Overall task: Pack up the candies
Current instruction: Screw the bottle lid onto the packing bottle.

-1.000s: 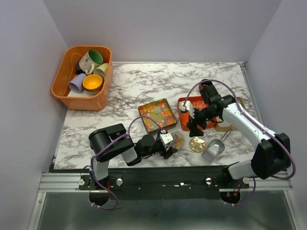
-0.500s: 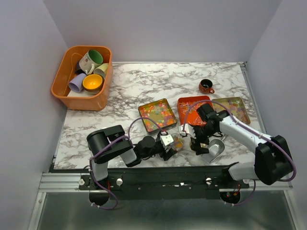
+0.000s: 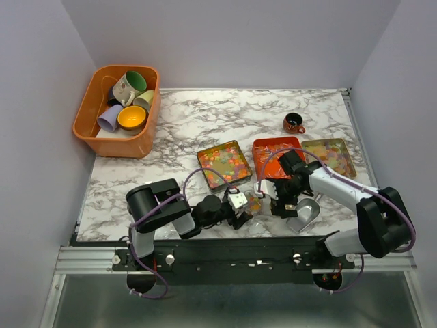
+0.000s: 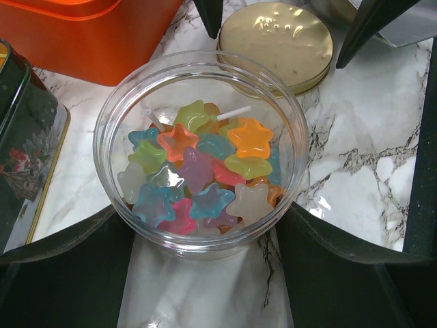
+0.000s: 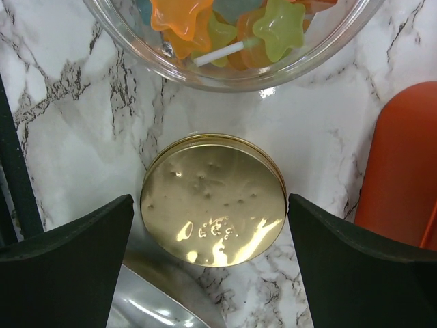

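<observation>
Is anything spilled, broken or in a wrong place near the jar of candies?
Nothing is spilled or broken. The candies sit inside the clear jar, but a thin white stick lies among them, which looks odd. The gold lid is off, lying flat on the table beside the jar.

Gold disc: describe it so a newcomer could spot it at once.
On the marble table, look at the near edge, right of centre, beside the clear tub of star candies. The gold disc lies flat there between the right hand's spread fingers. It alone is round, shiny gold, dimpled on top; the scoop beside it is silver.
</observation>
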You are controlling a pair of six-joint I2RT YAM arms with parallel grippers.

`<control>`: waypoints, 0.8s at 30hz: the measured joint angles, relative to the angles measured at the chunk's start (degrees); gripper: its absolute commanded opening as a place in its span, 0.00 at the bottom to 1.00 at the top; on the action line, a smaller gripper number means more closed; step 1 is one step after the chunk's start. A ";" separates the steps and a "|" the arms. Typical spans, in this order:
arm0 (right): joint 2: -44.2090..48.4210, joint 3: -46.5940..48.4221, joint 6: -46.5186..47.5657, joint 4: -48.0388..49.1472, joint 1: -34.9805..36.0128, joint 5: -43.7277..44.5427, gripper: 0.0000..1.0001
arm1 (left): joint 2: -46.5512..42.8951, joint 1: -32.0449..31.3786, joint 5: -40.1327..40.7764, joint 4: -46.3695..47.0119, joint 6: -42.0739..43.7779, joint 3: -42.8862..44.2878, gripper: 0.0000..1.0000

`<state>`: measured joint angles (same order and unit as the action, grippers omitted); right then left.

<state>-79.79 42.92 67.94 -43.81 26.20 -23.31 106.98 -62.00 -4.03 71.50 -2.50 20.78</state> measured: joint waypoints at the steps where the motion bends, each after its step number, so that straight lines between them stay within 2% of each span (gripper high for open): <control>1: -0.20 -0.11 0.04 0.26 0.00 0.20 1.00 | 0.00 0.00 0.00 0.02 0.00 0.00 0.72; 5: -0.55 -0.66 0.13 0.74 0.00 0.68 0.99 | 0.02 -0.02 0.00 0.04 0.07 0.00 0.71; 11: -1.20 -1.18 0.48 1.77 0.00 1.55 0.84 | 0.09 -0.02 0.00 0.11 0.13 0.00 0.72; 17: -1.11 0.07 -1.95 0.87 0.00 1.36 0.83 | 0.11 -0.02 0.00 0.17 0.17 0.00 0.72; 24: 0.66 12.79 -9.46 -2.40 0.11 -5.84 0.83 | 0.96 -0.11 0.00 1.60 0.79 0.00 0.74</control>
<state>-79.13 55.70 58.48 -46.22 26.30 -29.15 107.94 -62.11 -4.03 73.10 -1.72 20.78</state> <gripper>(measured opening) 0.882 0.818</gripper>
